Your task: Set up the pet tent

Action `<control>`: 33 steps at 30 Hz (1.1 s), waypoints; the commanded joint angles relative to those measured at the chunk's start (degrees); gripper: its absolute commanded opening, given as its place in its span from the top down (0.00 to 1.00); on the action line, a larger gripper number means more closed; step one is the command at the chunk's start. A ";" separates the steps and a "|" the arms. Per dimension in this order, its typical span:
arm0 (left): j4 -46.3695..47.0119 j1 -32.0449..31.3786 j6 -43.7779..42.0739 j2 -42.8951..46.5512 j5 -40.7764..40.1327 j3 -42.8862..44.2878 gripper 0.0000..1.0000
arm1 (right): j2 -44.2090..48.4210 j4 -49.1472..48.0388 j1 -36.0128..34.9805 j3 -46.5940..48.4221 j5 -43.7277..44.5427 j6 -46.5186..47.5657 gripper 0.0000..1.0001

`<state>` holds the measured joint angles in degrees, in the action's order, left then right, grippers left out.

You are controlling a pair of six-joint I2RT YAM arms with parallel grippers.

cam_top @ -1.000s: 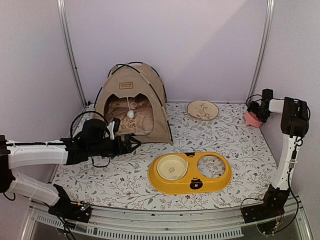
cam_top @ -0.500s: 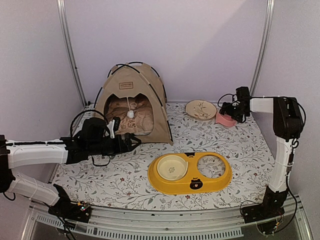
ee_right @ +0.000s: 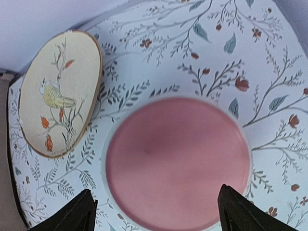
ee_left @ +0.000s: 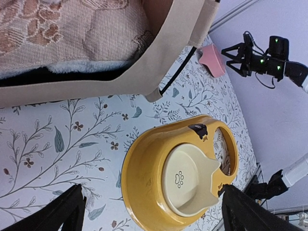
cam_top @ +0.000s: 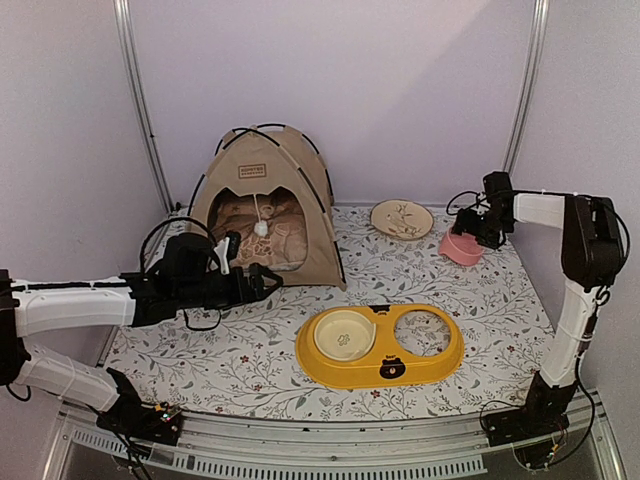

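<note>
The flowered table [cam_top: 300,385] spreads out under both my arms. On it, just beyond my left claw [cam_top: 262,284], stands the pet tent [cam_top: 285,190]. It is upright, its canvas is drawn taut, and its arched doorway faces that claw. By my reading the main job is done: the black poles [ee_left: 176,76] are bowed in place and the walls hold their shape. My left claw is released, its fingers spread wide with nothing between them. It hovers well above the cloth, close to the doorway's lower edge but not touching it.

To the right of my left claw, and nearer my bases, lies the yellow tray [cam_top: 310,355]. A cream bowl [cam_top: 345,333] fills one of its holes and the other hole is bare. A patterned cushion [cam_top: 235,222] lies inside the tent, straight ahead of my left claw.

Off to the left of my right claw [cam_top: 475,235] sits a bird-painted plate [cam_top: 403,219]. Right at that claw is the pink bowl [cam_top: 461,248]. My fingers bracket its rim on both sides, but I am not grasping it.

The white pom-pom [cam_top: 261,228] hangs in the doorway and the brown label [cam_top: 252,171] sits above it. What is left, I think, is only dressing the scene, perhaps dropping the pink bowl into the open hole.
</note>
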<state>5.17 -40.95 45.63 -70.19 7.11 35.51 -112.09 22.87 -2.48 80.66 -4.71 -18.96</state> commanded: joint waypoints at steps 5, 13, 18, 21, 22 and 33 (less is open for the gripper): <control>-1.35 0.56 0.85 3.07 -0.41 0.98 0.01 | -11.64 2.16 6.16 17.67 1.59 1.38 0.10; -2.50 -0.99 -0.23 4.27 -0.39 2.29 0.00 | -24.42 7.60 6.77 28.16 -12.22 2.07 0.08; -0.64 -4.71 -2.69 3.13 0.45 4.68 0.00 | -15.51 1.76 3.25 14.22 -14.33 1.39 0.08; -0.34 -7.23 -4.37 0.90 0.61 7.22 0.01 | -7.43 -4.41 0.28 1.52 -15.66 -2.09 0.08; -0.34 -7.92 -4.67 -0.19 0.70 8.14 0.01 | -4.69 -6.54 -1.11 -2.41 -15.82 -3.56 0.08; 0.15 -12.08 -5.51 -12.11 2.97 16.25 0.01 | 23.09 -16.05 -6.31 -31.97 -2.56 -13.29 0.01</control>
<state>4.84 -51.77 41.28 -80.44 8.88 49.82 -98.98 11.42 -10.33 55.05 -14.68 -27.20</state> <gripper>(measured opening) 0.995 0.975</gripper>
